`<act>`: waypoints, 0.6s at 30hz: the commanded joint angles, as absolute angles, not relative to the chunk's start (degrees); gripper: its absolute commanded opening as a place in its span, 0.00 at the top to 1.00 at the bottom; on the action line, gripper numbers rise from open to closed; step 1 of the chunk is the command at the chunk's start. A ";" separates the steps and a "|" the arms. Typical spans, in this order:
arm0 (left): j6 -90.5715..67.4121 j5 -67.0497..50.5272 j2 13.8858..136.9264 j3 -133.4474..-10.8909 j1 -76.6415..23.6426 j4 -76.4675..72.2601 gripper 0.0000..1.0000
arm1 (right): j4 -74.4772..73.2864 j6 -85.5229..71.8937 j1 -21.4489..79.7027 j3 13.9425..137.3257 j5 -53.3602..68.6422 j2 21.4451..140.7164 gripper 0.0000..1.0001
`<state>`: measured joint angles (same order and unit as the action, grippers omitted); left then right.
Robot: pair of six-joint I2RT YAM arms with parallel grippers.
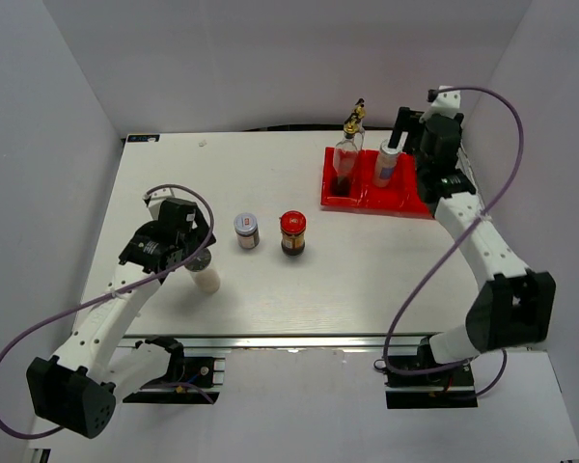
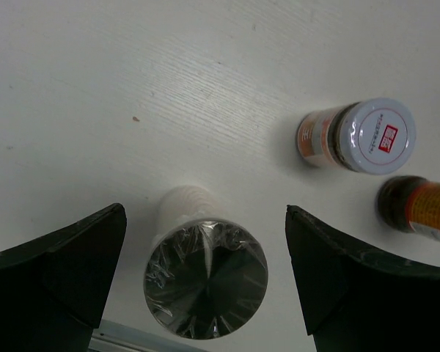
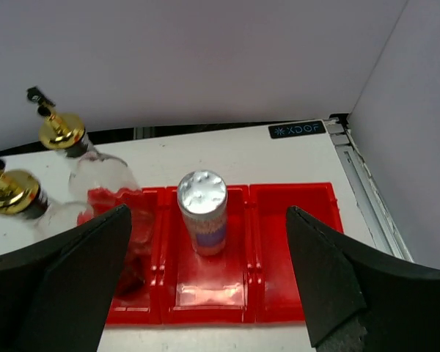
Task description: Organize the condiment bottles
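A white shaker (image 1: 206,275) with a silver cap stands near the table's front left. My left gripper (image 1: 195,253) hangs over it, open. In the left wrist view the shaker (image 2: 205,277) sits between the spread fingers of the left gripper (image 2: 205,213), touching neither. A silver-lidded jar (image 1: 247,230) and a red-lidded dark jar (image 1: 292,232) stand mid-table. A second shaker (image 3: 202,209) stands in the middle compartment of the red tray (image 1: 405,198). Two glass bottles with gold pourers (image 3: 59,132) (image 3: 11,192) stand at the tray's left end. My right gripper (image 3: 207,210) is open and empty above the tray.
The tray's right compartment (image 3: 293,242) holds nothing. The table's front edge (image 2: 132,341) runs just below the left shaker. White walls close in the back and both sides. The silver-lidded jar (image 2: 359,136) and the dark jar (image 2: 418,209) lie right of the left gripper.
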<state>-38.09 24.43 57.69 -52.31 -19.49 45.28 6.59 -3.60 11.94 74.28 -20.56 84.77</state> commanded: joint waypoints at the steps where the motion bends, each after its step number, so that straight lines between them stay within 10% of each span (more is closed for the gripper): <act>1: -36.65 18.56 57.04 -51.60 -19.16 46.40 0.02 | 8.43 -6.41 11.69 67.78 -18.11 77.80 0.11; 11: -35.42 16.44 60.29 -49.22 -19.16 47.11 0.09 | 8.26 -12.74 11.69 57.48 -18.01 61.19 0.11; 18: -34.54 14.77 58.19 -53.87 -19.25 48.26 0.81 | 4.92 -18.45 11.69 49.68 -19.68 52.31 0.11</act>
<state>-35.35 16.25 60.84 -49.89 -19.44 48.42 6.00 -14.66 11.97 53.08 -18.04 55.18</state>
